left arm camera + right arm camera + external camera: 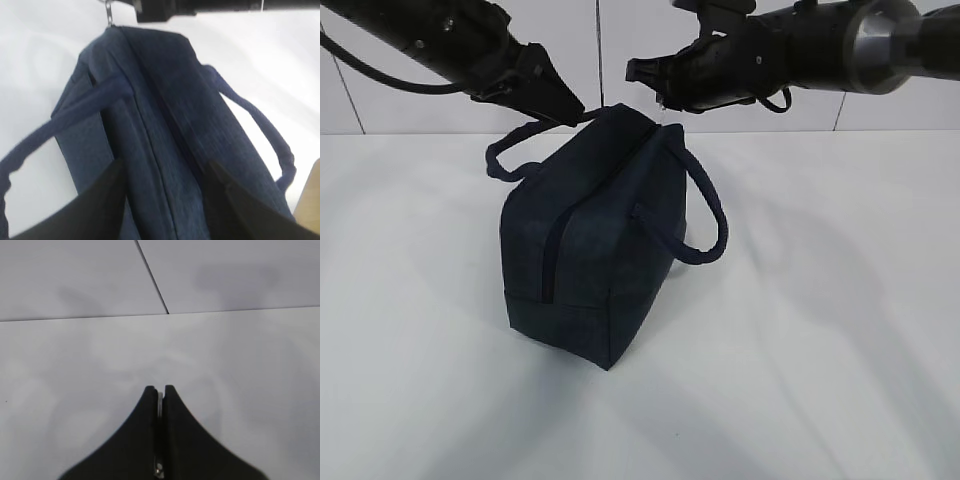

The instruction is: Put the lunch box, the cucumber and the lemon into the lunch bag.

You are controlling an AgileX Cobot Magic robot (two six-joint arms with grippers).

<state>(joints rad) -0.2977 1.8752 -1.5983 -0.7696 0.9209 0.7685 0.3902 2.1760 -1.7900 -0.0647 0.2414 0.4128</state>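
The dark navy lunch bag [600, 240] stands on the white table [820, 350], its top zipper looking closed along its length. My left gripper [570, 108] reaches the bag's far top end. In the left wrist view [165, 170] its jaws, still part open, straddle the bag's [165, 100] top ridge. My right gripper [665, 95] is shut on the silver ring pull [663, 110], a thin silver strip between its fingertips in the right wrist view [160, 390]. The ring also shows in the left wrist view [108, 12]. The lunch box, cucumber and lemon are out of view.
The bag's two loop handles hang out to the left [510, 160] and to the right [710, 230]. A white tiled wall [620, 40] stands behind the table. A tan surface [310, 200] shows at the lower right edge of the left wrist view.
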